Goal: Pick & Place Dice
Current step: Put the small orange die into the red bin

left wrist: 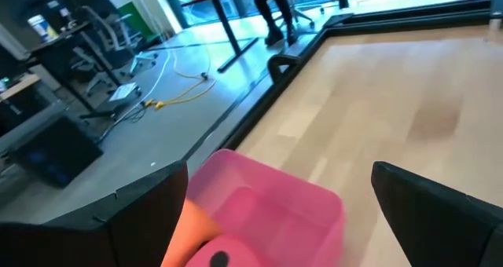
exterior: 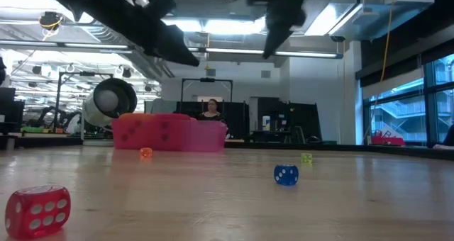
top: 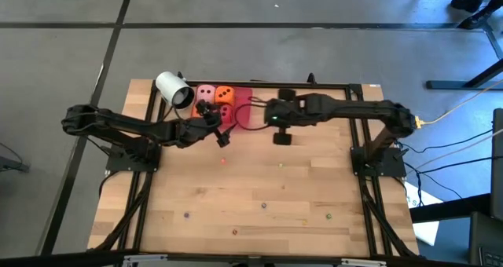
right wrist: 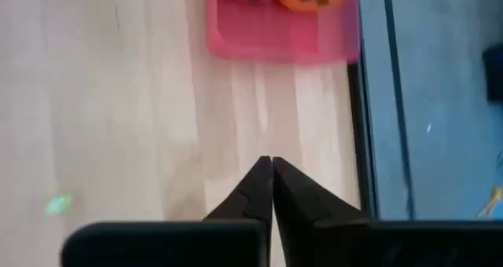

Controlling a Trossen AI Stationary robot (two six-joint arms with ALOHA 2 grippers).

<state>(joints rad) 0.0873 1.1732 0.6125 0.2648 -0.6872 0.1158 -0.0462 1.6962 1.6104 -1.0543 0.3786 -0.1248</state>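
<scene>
High view: four dice (top: 215, 95) countable in the pink tray (top: 242, 95) at the surface's (top: 259, 181) far edge – two pink, two orange. Left tool (top: 222, 135) beside the tray.

Low view: loose dice here.

Left wrist view: fingers spread wide, empty, over the tray.

Right wrist view: right tool (right wrist: 272, 190) pinched tight on nothing – tray ahead.
</scene>
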